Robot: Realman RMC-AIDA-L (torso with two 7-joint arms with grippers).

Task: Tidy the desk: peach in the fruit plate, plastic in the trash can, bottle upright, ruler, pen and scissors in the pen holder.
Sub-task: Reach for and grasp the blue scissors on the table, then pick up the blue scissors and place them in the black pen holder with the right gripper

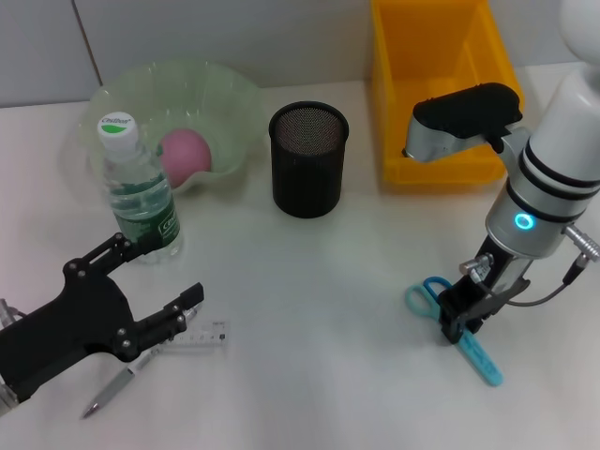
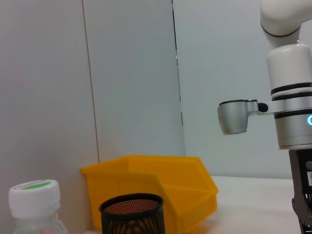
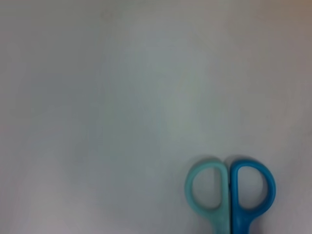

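Note:
The pink peach [image 1: 185, 155] lies in the green fruit plate [image 1: 230, 94]. Beside the plate the bottle [image 1: 141, 187] stands upright. My left gripper [image 1: 173, 272] hovers open at the front left, just above the clear ruler [image 1: 204, 336] and the pen [image 1: 112, 384]. My right gripper [image 1: 464, 311] is down on the blue scissors [image 1: 483, 361], just in front of the handles [image 3: 228, 204]. The black mesh pen holder [image 1: 309, 159] stands mid-table. The yellow trash can [image 1: 441, 84] is at the back right. Some plastic is in view.
In the left wrist view the pen holder [image 2: 131, 217], the yellow bin [image 2: 161, 180] and the bottle cap [image 2: 34, 195] stand before a grey wall. The white table [image 1: 328, 309] lies bare between the two grippers.

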